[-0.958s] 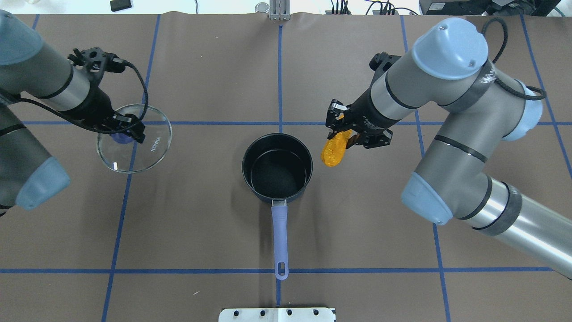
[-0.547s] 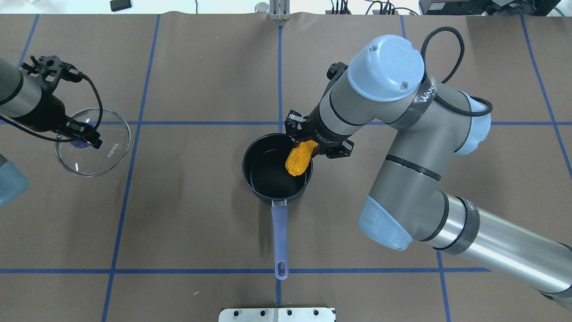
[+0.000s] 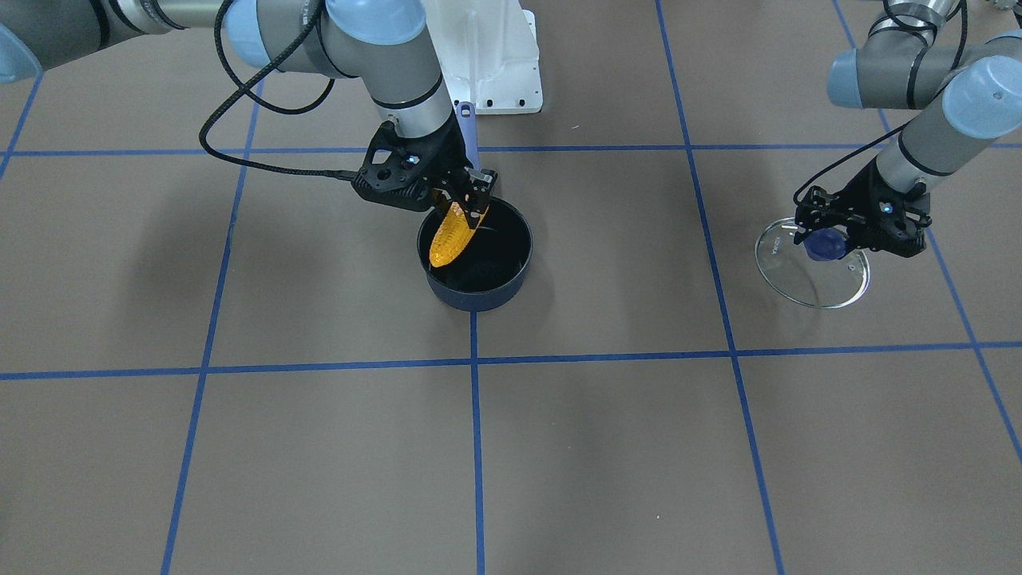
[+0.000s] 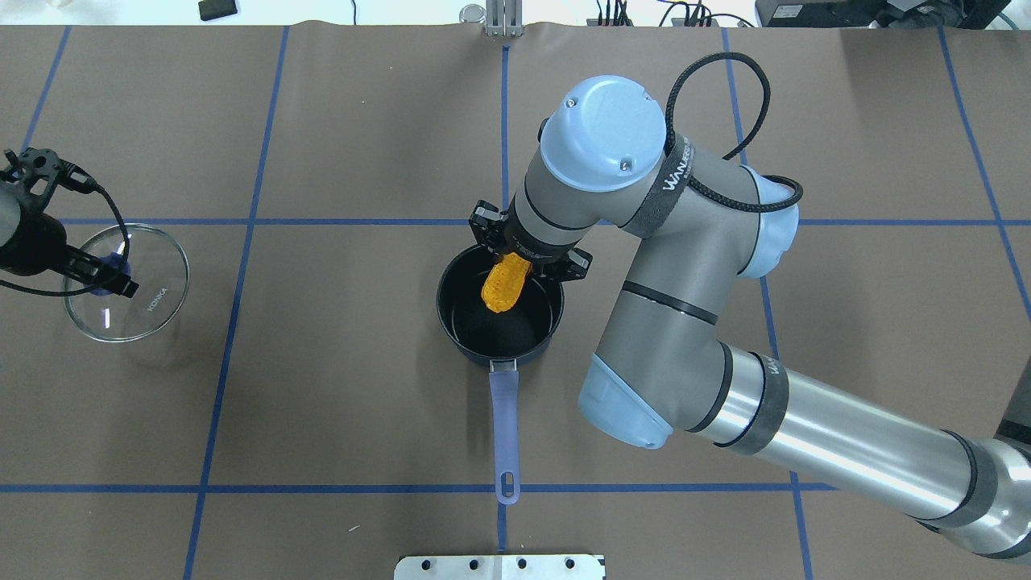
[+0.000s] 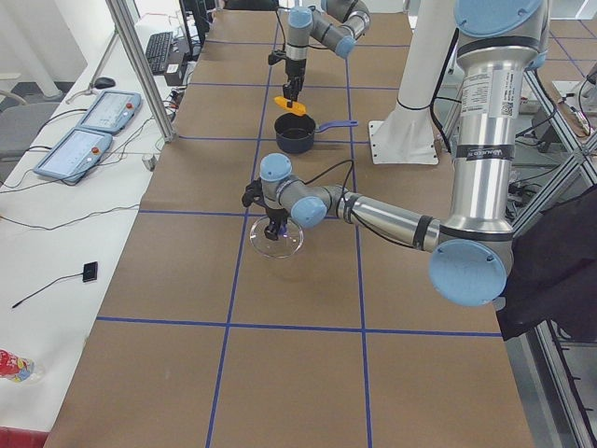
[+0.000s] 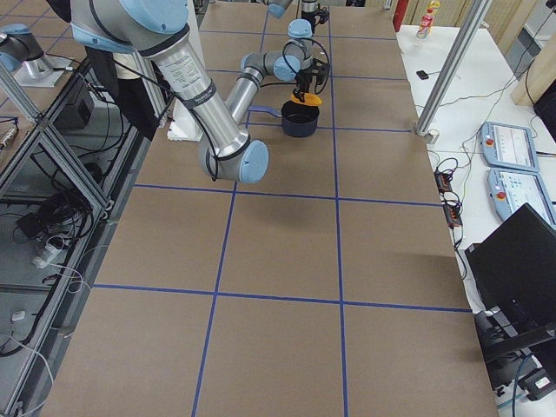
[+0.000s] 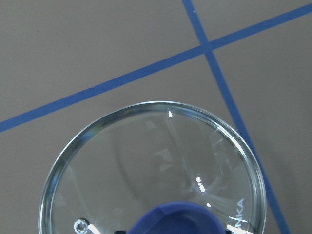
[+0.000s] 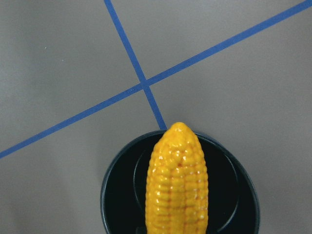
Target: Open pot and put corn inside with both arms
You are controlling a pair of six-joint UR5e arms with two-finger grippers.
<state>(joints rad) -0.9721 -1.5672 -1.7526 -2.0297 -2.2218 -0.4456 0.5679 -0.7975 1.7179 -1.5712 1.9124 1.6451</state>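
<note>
1. I am working over a table (image 4: 322, 387) covered in brown paper and crossed by blue tape lines (image 4: 242, 488). The paper's far edge runs well beyond both grippers.
2. The right arm (image 4: 685, 266) reaches in over the middle of the table. Its elbow bulks just to the side of the pot.
3. The left arm (image 3: 942, 120) sits out at its own side, well apart from the right gripper, with bare paper between them.
4. The pot (image 4: 441, 302) stands open directly under the right gripper (image 3: 467, 204). Its handle (image 4: 504, 435) points away from the fingertips, toward the robot's side. Bare paper lies all round the rim.
5. The lid (image 3: 822, 287) hangs beneath the left gripper (image 3: 834, 235). I cannot tell whether its edge touches the paper.
6. The corn (image 4: 501, 287) is clamped by its thick end in the right gripper, tip downward, over the pot's mouth near the rim opposite the handle. In the side views the tip hangs just above the rim.
7. The left gripper is closed on the lid's blue knob (image 7: 180, 219).
</note>
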